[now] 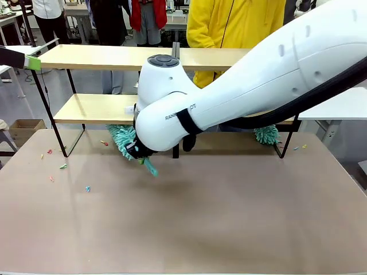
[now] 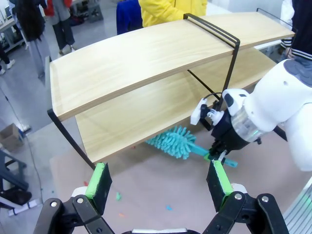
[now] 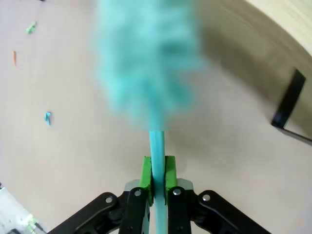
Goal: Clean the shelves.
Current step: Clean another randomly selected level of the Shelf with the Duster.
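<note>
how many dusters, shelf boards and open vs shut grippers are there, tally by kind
teal dusters: 2, one held and one at the racks' right end
light-wood shelf boards: 4, top and lower in each of two racks
grippers: 2, left gripper open, right gripper shut on the duster handle
total: 8

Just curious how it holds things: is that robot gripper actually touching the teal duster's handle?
Touching. In the right wrist view the right gripper has its green pads pressed against both sides of the teal duster handle, with no gap.
</note>
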{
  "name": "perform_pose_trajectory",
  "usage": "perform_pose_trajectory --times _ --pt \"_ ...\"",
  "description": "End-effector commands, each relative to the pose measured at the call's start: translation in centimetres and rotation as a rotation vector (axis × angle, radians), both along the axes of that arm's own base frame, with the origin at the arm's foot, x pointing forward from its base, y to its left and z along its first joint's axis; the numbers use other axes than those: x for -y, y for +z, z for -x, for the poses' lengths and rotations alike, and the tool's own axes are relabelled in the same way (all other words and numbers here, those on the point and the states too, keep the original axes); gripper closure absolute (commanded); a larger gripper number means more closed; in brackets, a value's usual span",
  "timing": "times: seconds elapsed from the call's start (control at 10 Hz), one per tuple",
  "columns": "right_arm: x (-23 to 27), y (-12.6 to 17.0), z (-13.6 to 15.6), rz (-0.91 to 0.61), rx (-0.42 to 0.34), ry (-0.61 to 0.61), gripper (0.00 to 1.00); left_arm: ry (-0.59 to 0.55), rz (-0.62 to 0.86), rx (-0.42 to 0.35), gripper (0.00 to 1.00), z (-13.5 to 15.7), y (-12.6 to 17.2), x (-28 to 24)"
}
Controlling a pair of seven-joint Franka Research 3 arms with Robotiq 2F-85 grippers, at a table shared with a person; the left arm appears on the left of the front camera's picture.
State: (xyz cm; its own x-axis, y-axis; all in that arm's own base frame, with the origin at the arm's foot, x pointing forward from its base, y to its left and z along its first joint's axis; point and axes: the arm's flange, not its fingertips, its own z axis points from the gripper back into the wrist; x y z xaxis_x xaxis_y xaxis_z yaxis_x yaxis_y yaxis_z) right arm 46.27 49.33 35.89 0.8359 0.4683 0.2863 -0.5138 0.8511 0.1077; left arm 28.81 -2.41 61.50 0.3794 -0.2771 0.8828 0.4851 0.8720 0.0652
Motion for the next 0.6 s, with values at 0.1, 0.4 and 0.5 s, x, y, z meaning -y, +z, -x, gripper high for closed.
perform_pose_trajectory --times 0.1,0.4,0.5 --pt "-2.6 -0.7 -0.9 0.027 -0.021 -0.005 0.88 -0.008 -0.016 0.009 0.0 -0.1 0.2 -0.2" --pt "-1.8 -0.4 -0.4 0.059 -0.097 0.044 0.88 -0.008 -0.016 0.009 0.0 -0.1 0.2 -0.2" --pt "-1.0 0.0 0.0 0.047 -0.117 0.083 0.88 -0.008 -0.016 0.009 0.0 -0.1 0.2 -0.2"
